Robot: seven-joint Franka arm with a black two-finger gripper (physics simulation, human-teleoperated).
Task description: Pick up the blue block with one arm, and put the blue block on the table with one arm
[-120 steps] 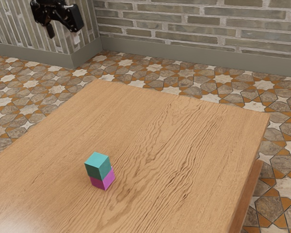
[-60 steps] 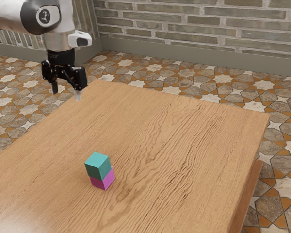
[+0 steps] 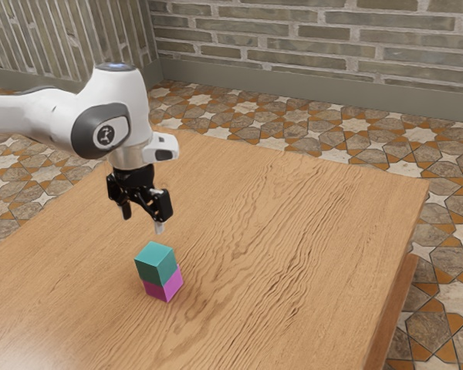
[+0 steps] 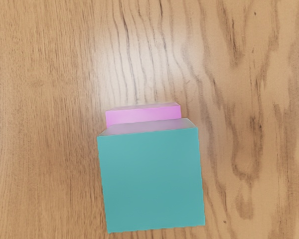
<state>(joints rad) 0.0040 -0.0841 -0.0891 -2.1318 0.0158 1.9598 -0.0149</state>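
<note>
My gripper [image 3: 142, 220] is open above the table, its fingers apart with nothing between them. Just below it in the exterior view, the teal-blue block [image 3: 156, 264] rests on top of a magenta block [image 3: 164, 284], which stands on the wooden table [image 3: 293, 231]. Seen from the hand, the blue block [image 4: 152, 180] shows its flat upper face, and one side of the magenta block [image 4: 143, 114] sticks out from beneath it. Most of the magenta block is hidden by the blue one.
The table's far edge and the edge toward the exterior view's right drop to a patterned tile floor [image 3: 447, 231]. A brick wall [image 3: 316, 46] stands behind, beyond the table.
The arm has come in from the exterior view's upper left, and my open gripper has moved down and toward the view's right, close above the stack. Both blocks have stayed where they were.
</note>
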